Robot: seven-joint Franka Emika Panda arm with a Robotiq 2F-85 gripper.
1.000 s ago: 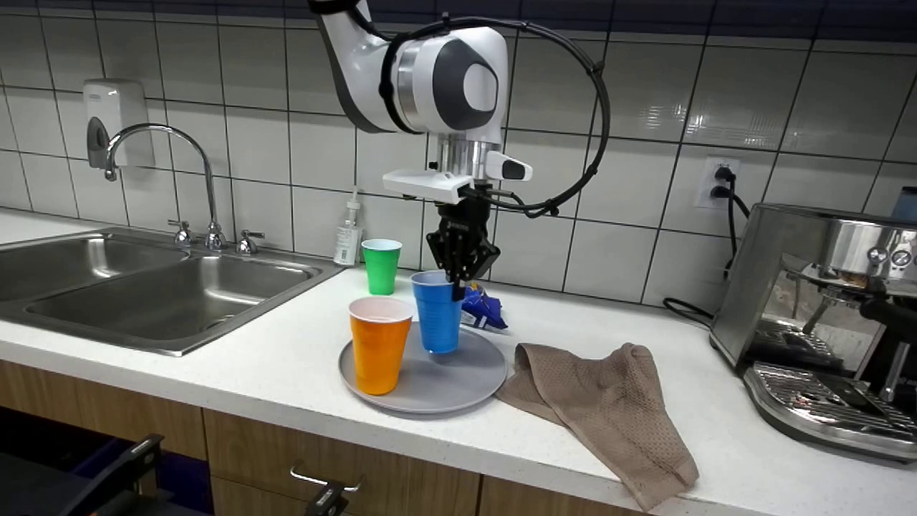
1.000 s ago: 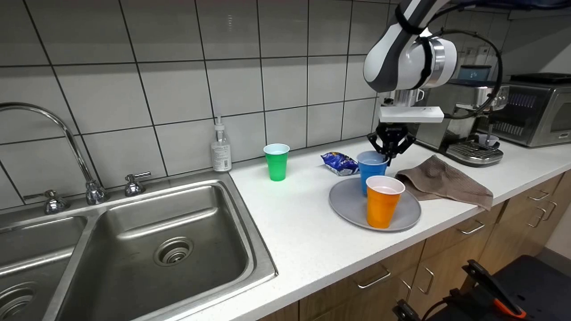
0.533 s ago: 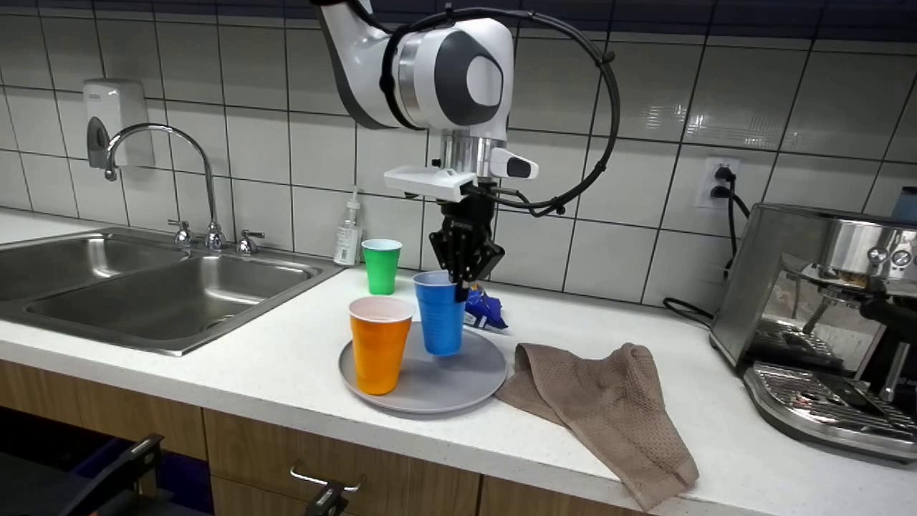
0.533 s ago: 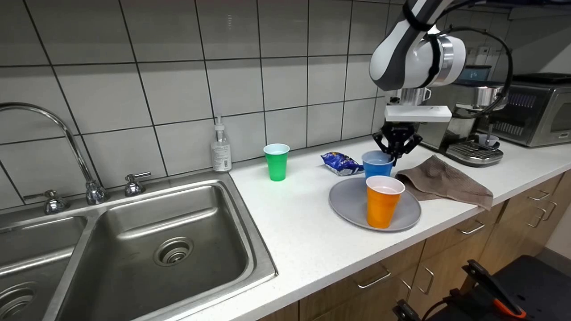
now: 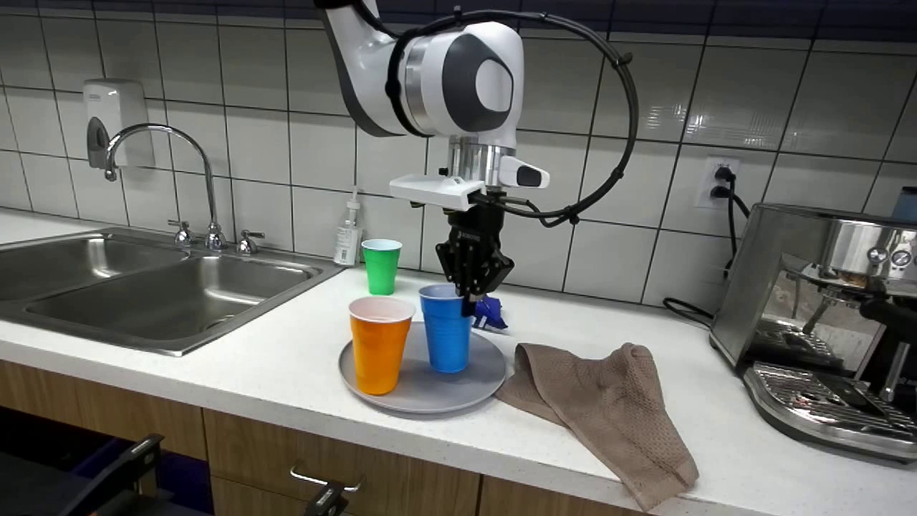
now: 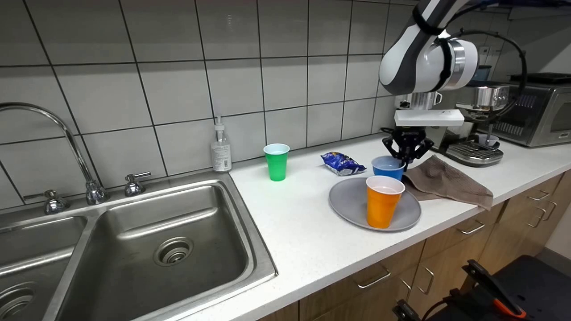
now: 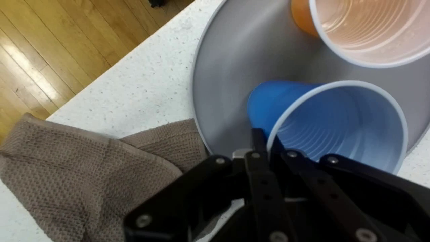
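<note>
With the slim black fingers [image 7: 258,141] pinched nearly together, grips the thin wall of a tapered blue plastic cup [image 5: 445,331] at the pale rim, with one tip inside the mouth and one outside. Holds the cup close to upright, mostly below the tips, at or just above a flat round gray plate [image 5: 444,394]; too unclear to judge contact. Beside it on the plate: a tapered orange plastic cup [image 5: 378,351]. Near the plate, on the speckled white worktop [image 5: 286,358]: a brown waffle-weave cloth [image 5: 609,401], a crumpled glossy blue packet [image 6: 342,163] and, farther off, a tapered green plastic cup [image 6: 277,162].
</note>
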